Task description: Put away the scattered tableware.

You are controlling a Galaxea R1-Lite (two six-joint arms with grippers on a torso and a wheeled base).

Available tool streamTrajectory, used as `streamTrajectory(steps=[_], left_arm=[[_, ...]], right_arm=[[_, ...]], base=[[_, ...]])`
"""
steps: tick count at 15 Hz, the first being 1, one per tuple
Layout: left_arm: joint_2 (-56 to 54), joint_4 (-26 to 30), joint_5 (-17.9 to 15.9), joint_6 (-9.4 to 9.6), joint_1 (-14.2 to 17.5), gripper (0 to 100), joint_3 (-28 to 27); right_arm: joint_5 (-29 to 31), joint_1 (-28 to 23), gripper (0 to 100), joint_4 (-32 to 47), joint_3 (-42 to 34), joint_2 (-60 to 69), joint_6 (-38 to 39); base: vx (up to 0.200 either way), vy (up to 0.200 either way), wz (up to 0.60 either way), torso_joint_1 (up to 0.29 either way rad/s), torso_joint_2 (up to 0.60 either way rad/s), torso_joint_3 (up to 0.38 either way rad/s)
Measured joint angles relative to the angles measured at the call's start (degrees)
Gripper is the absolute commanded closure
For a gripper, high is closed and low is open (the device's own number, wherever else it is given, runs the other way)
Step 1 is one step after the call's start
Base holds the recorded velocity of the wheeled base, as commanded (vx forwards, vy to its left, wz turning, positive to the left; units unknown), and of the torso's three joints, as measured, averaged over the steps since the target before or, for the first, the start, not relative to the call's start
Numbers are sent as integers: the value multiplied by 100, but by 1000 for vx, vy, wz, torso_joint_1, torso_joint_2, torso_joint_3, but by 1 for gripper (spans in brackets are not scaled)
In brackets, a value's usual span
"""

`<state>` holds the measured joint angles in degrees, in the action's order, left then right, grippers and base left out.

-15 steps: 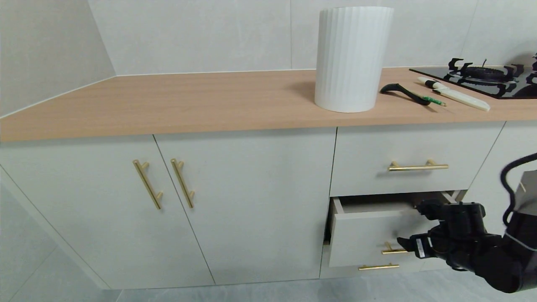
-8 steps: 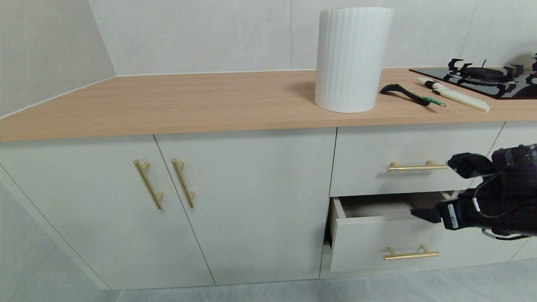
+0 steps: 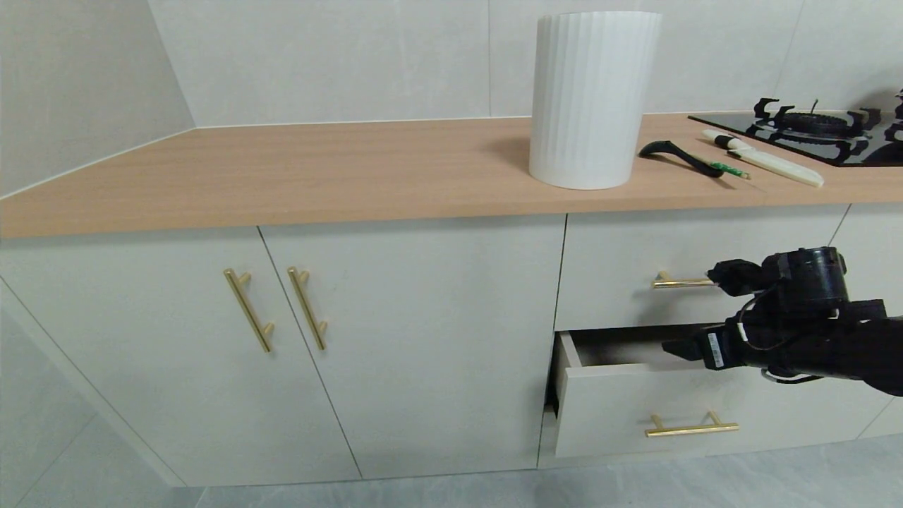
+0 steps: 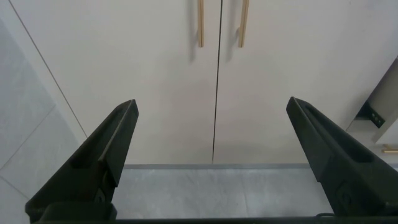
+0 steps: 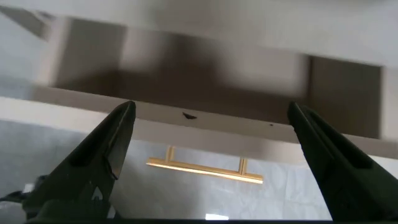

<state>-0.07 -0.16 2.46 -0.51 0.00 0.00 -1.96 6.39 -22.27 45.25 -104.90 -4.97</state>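
A black ladle (image 3: pixel 679 156), a small green utensil (image 3: pixel 731 169) and a white knife (image 3: pixel 767 166) lie on the wooden counter (image 3: pixel 317 173), to the right of a tall white ribbed container (image 3: pixel 591 99). Below them the lower drawer (image 3: pixel 635 398) stands partly pulled out. My right gripper (image 3: pixel 695 310) hangs open in front of the drawers, just above the open drawer's front edge, holding nothing. In the right wrist view, the gripper (image 5: pixel 211 115) looks into the drawer's dark inside (image 5: pixel 186 81). My left gripper (image 4: pixel 211 106) is open and empty, low in front of the cabinet doors.
A black gas hob (image 3: pixel 811 130) sits at the counter's far right. The upper drawer (image 3: pixel 698 264) is closed, with a gold handle (image 3: pixel 681 283). Two cabinet doors with gold handles (image 3: pixel 248 309) fill the left. Grey floor (image 3: pixel 494 494) lies below.
My right gripper has moved away from the lower drawer's handle, risen above the drawer front and shifted a little left. The handle now shows in full.
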Motion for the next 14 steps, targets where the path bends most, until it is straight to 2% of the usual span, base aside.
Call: streamTrajectory(steps=[9,10,14], left_arm=[[2,0,-1,0,0,0,-2],[2,2,-1,0,0,0,-2],[5,2,-4,0,0,0,0]], right_arm=[[16,0,0,152,-61,-334,-38],[9,0,0,358,-52,-297,-38],[-20,2,0,2220,245,121,-127]], base=[[0,0,0,0,0,0],[0,0,0,0,0,0],[0,0,0,0,0,0]])
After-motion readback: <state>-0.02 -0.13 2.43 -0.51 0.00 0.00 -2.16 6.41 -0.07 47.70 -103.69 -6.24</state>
